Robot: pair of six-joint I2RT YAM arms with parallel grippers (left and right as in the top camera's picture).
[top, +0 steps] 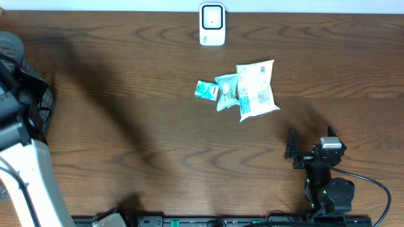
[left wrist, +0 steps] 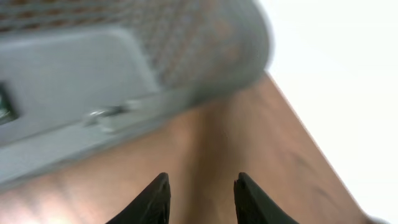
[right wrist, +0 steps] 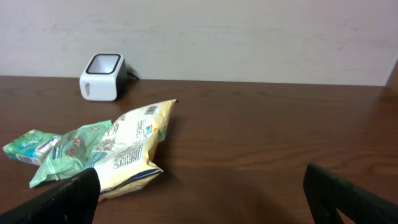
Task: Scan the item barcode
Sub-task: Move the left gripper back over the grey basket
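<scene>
Right hand [right wrist: 202,183] stands wide apart and empty, low over the counter [right wrist: 261,124], near the snack bag [right wrist: 127,149], which lies against green packets [right wrist: 65,149] before the scanner [right wrist: 102,76]. Left hand [left wrist: 202,196] is narrowly apart, empty, beside what appears to be a grey mesh basket [left wrist: 186,43]; its contents are indiscernible. Risk: crowding makes a grasp drag the neighbouring packets.
</scene>
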